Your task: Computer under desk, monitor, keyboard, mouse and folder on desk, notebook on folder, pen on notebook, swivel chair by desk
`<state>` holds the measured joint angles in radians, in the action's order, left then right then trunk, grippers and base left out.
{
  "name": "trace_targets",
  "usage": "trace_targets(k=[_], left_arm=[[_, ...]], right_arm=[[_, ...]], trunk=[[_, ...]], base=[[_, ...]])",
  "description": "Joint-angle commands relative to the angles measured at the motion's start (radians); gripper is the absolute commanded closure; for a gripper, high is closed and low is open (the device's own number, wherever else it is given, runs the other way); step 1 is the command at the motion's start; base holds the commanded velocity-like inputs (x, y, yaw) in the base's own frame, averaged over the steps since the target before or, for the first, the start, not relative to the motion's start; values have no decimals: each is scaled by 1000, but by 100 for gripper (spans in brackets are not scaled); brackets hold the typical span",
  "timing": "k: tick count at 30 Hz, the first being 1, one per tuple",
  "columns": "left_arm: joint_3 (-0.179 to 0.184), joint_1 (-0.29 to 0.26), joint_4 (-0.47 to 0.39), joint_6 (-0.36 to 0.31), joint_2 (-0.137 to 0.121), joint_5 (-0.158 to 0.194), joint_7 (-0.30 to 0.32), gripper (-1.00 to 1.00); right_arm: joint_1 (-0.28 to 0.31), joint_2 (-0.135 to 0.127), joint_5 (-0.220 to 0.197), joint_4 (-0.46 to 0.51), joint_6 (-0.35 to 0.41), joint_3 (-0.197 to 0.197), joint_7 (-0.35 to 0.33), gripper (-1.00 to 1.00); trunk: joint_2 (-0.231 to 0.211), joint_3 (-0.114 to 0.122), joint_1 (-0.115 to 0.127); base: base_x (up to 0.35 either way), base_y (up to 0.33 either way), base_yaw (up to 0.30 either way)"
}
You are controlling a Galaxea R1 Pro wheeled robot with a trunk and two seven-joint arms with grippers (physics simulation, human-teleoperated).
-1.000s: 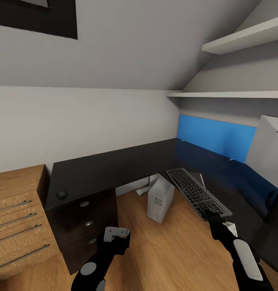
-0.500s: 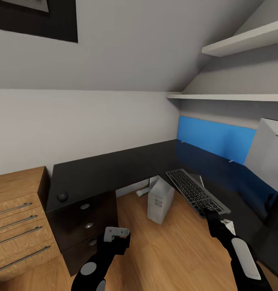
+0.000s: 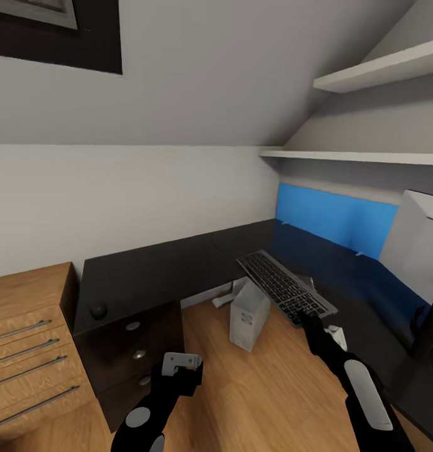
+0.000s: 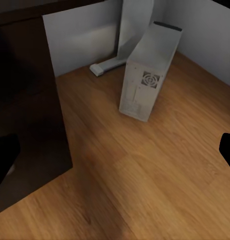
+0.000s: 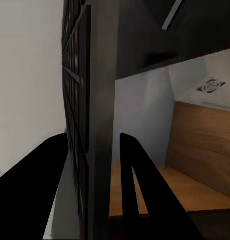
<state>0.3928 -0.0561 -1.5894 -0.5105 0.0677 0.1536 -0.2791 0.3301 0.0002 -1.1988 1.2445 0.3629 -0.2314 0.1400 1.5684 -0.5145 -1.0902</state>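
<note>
In the head view the slim dark keyboard [image 3: 282, 289] hangs tilted above the inner edge of the black L-shaped desk [image 3: 159, 263], with my right gripper [image 3: 309, 319] shut on its near end. The right wrist view has the keyboard's [image 5: 87, 115] edge clamped between the dark fingers [image 5: 140, 185]. The small black mouse [image 3: 98, 310] rests on the desk's left corner. Under the desk, on the wood floor, stands the white computer [image 3: 247, 312], computer [image 4: 146, 75]. My left gripper [image 3: 180, 367] hovers low in front of the desk drawers, open and holding nothing.
A light wooden drawer cabinet [image 3: 27, 339] adjoins the desk on the left. A blue wall panel [image 3: 332, 216] runs behind the desk's right wing, with shelves [image 3: 367, 69] above. A white slanted panel [image 3: 417, 242] and a dark upright shape [image 3: 430, 326] stand at the right edge.
My right gripper has carried the keyboard up and to the left, away from the desk's right wing, and tilted it more. The left arm has stayed still; the view shifted slightly.
</note>
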Motion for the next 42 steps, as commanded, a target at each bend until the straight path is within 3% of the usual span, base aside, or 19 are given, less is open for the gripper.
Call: trace_targets(k=[1,5,10,12,15,16,19,20,23,28,30,32,34,42], left_arm=[[1,-1,-1,-3,0,11,-9,-100],[1,-1,-1,-3,-1,10,-9,-100],[-17,-1,-1,-3,-2,11,-10,-100],[-78,-1,-3,-3,-1,13,-10,-100],[-162,-1,-4,-3,1,22,-9,-100],[-232,-1,-6,-3,3,47,-8,-100],[-315,-1,-10,-3,3,104,-5,-100],[-368,-1,-20,-4,2,176,-4,-100],[-429,-1,-28,-5,-1,257,-3,-100],[-538,-1,-30,-6,-1,297,-2,-100],[-608,-1,-30,-7,-1,322,-1,-100],[-650,-1,-30,-8,-3,350,-1,-100],[-668,-1,-30,-8,-6,366,-1,-100],[-678,-1,-30,-8,-7,377,-2,-100]], right_arm=[[-4,5,-5,8,4,4,8,100],[-21,36,-2,30,3,24,9,100],[-32,46,12,41,-3,67,9,100],[-36,52,54,43,-21,107,9,100],[-43,71,93,43,-48,119,7,100],[-46,86,113,41,-58,121,4,100],[-48,107,132,33,-73,124,2,100],[-51,123,141,27,-110,134,1,100],[-62,129,148,24,-158,188,-10,100],[-80,132,148,16,-230,218,-39,100],[-86,133,148,-7,-266,234,-47,100],[-88,134,148,-22,-288,265,-49,100],[-89,135,147,-31,-312,302,-50,100],[-89,136,147,-96,-406,388,-51,100]], trunk=[[-7,2,4],[-14,6,8],[-14,8,8],[-14,10,8],[-14,12,8],[-14,13,8],[-14,16,8],[-14,17,8],[-14,21,8],[-14,27,8],[-14,30,8],[-14,33,8],[-14,35,8],[-14,46,8]], base=[[0,0,0],[0,0,2],[0,0,125],[0,0,223],[0,0,237],[0,0,235],[0,0,222],[0,0,191],[0,0,167],[0,0,153],[0,0,151],[0,0,151],[0,0,151],[0,0,151]])
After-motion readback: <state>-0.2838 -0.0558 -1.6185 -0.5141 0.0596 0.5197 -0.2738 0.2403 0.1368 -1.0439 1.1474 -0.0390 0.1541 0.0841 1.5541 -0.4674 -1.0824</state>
